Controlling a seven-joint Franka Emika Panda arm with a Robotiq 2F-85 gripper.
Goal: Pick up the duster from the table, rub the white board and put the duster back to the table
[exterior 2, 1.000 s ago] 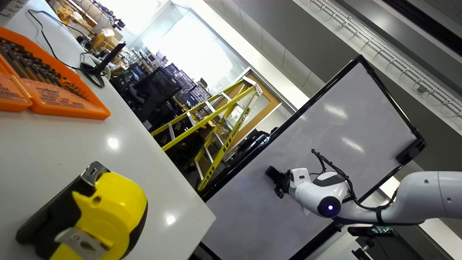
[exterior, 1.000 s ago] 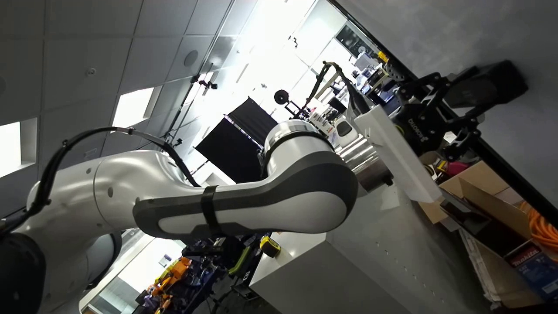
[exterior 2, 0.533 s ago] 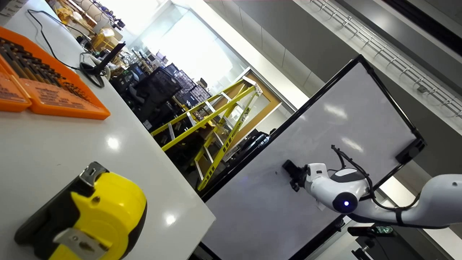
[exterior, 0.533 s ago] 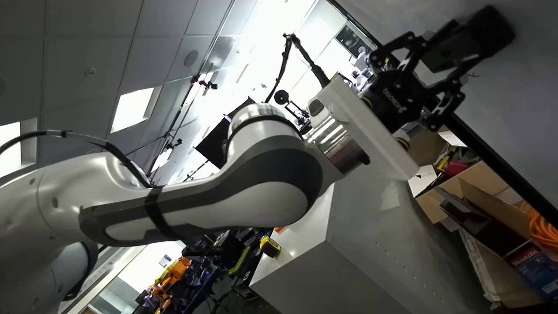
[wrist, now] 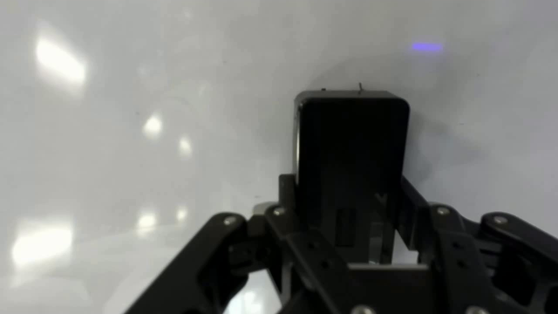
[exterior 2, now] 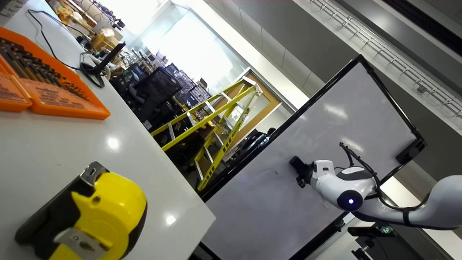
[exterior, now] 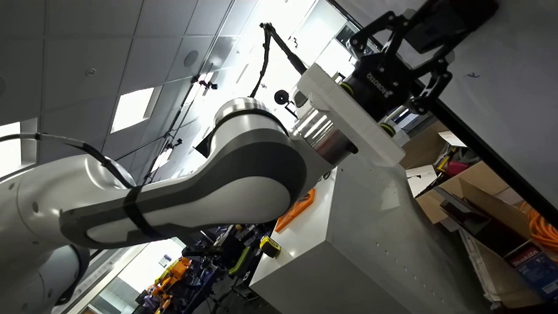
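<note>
Rightward and slightly up, as seen in an exterior view, the duster and the gripper have shifted over the white board within the last second, and a small dark mark, hidden behind them then, now shows in both exterior views. From the left in that same picture, an orange drill-bit case reaches towards the long right-hand edge of the surface; lower down a yellow tape measure rests apart from the surface's corner nearest the board. Next comes the mark, then the duster just to its right, nearer the board's upper-left edge than its lower-right one, then the gripper, its jaws closed on the duster's two sides with the far end jutting past them. Whether the duster presses on the board or stands slightly off cannot be told. Rubbing seems under way, yet the mark appears to have survived, so another stroke back over it looks needed before the duster returns to the surface.
</note>
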